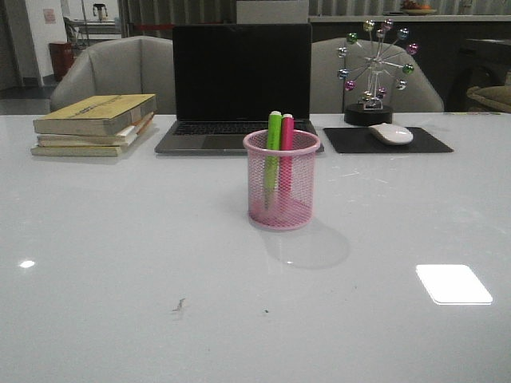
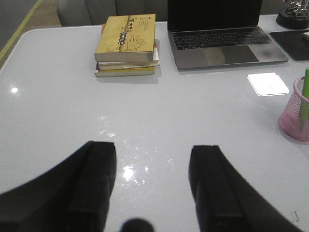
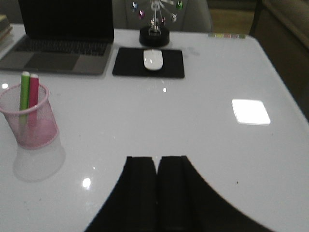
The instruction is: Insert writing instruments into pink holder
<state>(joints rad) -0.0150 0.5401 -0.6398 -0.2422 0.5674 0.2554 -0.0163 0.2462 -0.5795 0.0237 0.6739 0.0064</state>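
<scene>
The pink holder (image 1: 281, 180) stands upright at the table's middle, in front of the laptop. Inside it the lime green marker (image 1: 273, 142) and the bright pink marker (image 1: 286, 144) stand side by side, their tops above the rim. The right wrist view shows the pink holder (image 3: 30, 118) with the green marker (image 3: 24, 92) and pink marker (image 3: 33, 93); the left wrist view catches the holder's edge (image 2: 295, 114). My left gripper (image 2: 154, 147) is open over bare table, holding nothing. Away from the holder, my right gripper (image 3: 156, 159) is shut and empty. Neither gripper appears in the front view.
A dark laptop (image 1: 238, 89) sits behind the holder. A stack of books (image 1: 94, 124) lies at the back left. A white mouse (image 1: 390, 133) rests on a black pad (image 1: 386, 140) at the back right, beside a ferris-wheel ornament (image 1: 371, 73).
</scene>
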